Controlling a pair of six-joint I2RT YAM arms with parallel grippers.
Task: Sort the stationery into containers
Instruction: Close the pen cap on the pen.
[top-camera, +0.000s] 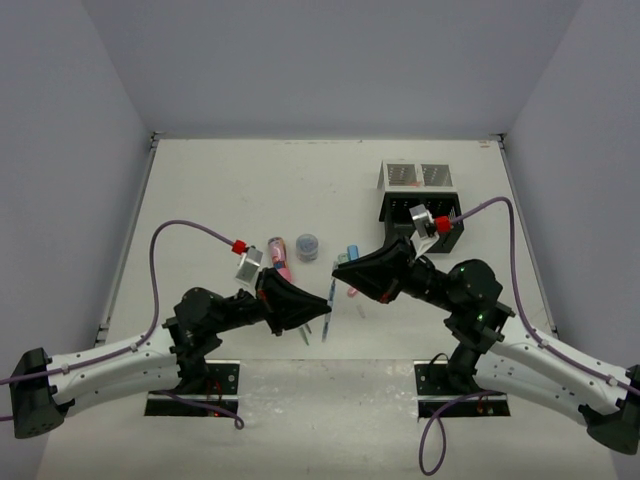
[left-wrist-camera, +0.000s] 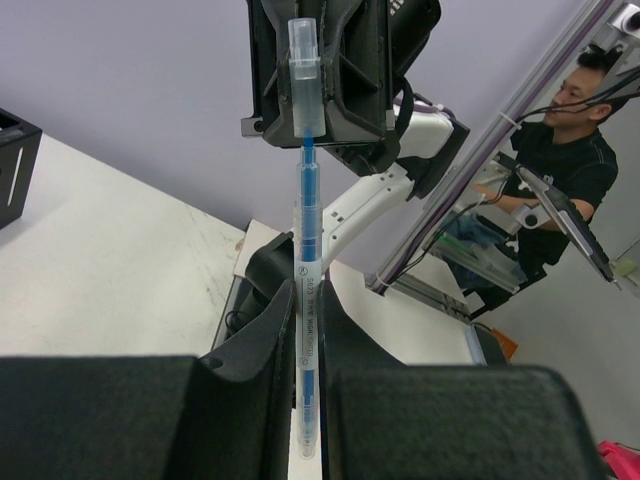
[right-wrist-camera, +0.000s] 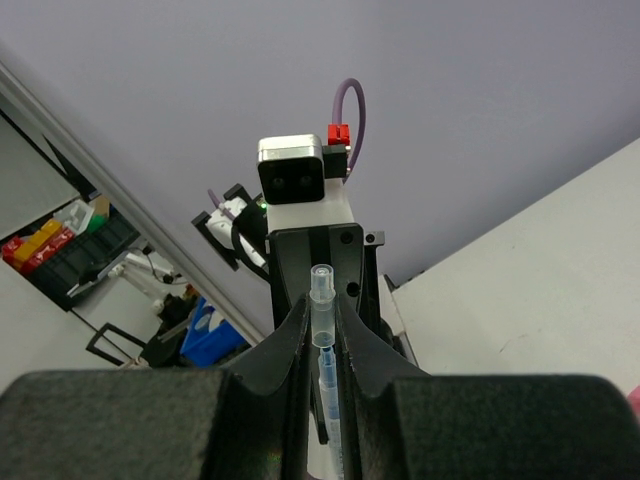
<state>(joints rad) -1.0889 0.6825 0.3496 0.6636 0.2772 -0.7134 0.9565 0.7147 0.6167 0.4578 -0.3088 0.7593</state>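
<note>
Pen (left-wrist-camera: 308, 250) spans between my left gripper (top-camera: 324, 311) and my right gripper (top-camera: 339, 284) over table (top-camera: 210, 190) middle; pot (top-camera: 307, 246) just behind them; rear box (top-camera: 415, 176) behind front box (top-camera: 397, 209) at far right

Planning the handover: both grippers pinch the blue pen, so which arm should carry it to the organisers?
Right. The right gripper grips the blue pen, and both containers stand on its side, far from the left gripper.

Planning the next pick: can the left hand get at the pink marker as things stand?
Probably not. The left hand is shut on the blue pen, whose other end the right hand also grips, so it is occupied, though the pink marker lies close beside that arm.
</note>
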